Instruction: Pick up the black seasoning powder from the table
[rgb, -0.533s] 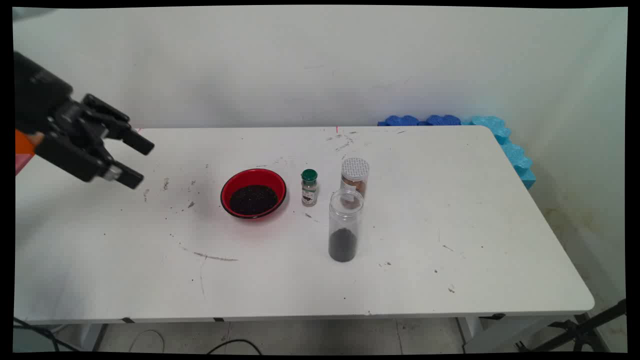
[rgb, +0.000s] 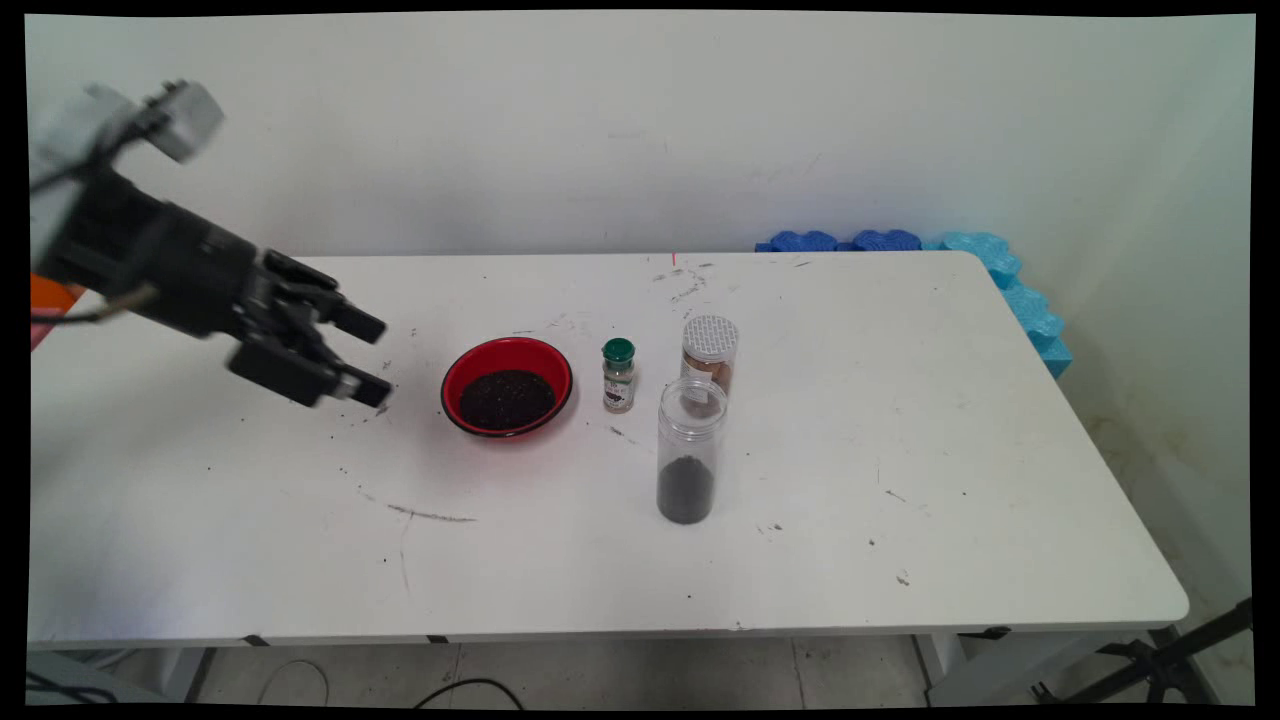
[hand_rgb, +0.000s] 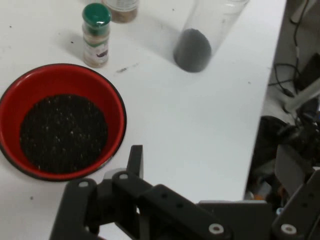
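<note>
White table carries, left to right, my gripper with jaws spread wide and empty, near a red bowl of dark grains, likely light, best gripped at its rim, then a green-capped spice jar, a brown spice jar and a tall clear jar.

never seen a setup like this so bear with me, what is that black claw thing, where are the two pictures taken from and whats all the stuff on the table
The black claw is the hand of a white robot arm reaching in from the left. Its two fingers are spread apart and hold nothing.

The main view comes from a fixed camera looking down across the white table toward a wall. The hand view comes from a camera on the hand itself, so the black parts at its bottom edge belong to the hand.

On the table: a red bowl of dark grains, nearest the hand; a small green-capped spice jar; a jar with a white perforated lid; and a tall clear jar, open at the top, with dark grains at the bottom. Blue foam lines the far right corner.
</note>
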